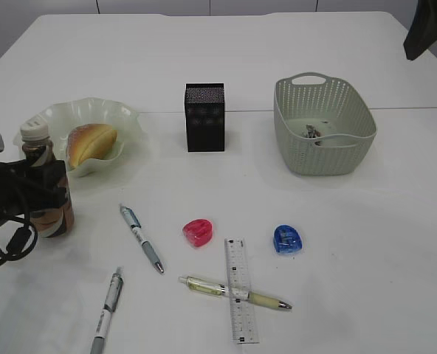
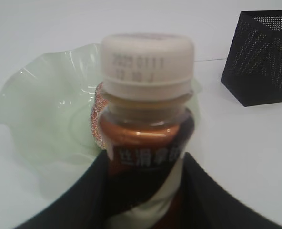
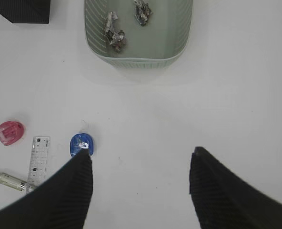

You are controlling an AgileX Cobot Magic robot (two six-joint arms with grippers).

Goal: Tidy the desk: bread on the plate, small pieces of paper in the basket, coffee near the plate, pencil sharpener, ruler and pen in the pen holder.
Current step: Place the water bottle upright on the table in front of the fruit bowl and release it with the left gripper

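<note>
My left gripper (image 1: 50,190) is shut on the coffee (image 1: 44,181), a brown bottle with a white cap (image 2: 148,59), held upright just in front of the plate (image 1: 126,122). The bread (image 1: 91,141) lies on the pale green plate (image 2: 41,105). My right gripper (image 3: 141,153) hangs open and empty above bare desk; its arm (image 1: 429,26) shows at the top right. The basket (image 1: 325,147) holds small pieces of paper (image 3: 115,29). A red pencil sharpener (image 1: 198,231), a blue one (image 1: 286,239), the ruler (image 1: 240,291) and three pens (image 1: 141,238) lie on the desk. The pen holder (image 1: 204,116) stands at centre.
One pen (image 1: 233,289) lies across the ruler and another pen (image 1: 106,302) near the front edge. In the right wrist view the blue sharpener (image 3: 80,144) sits at the left fingertip, with the ruler (image 3: 38,160) and red sharpener (image 3: 9,132) further left.
</note>
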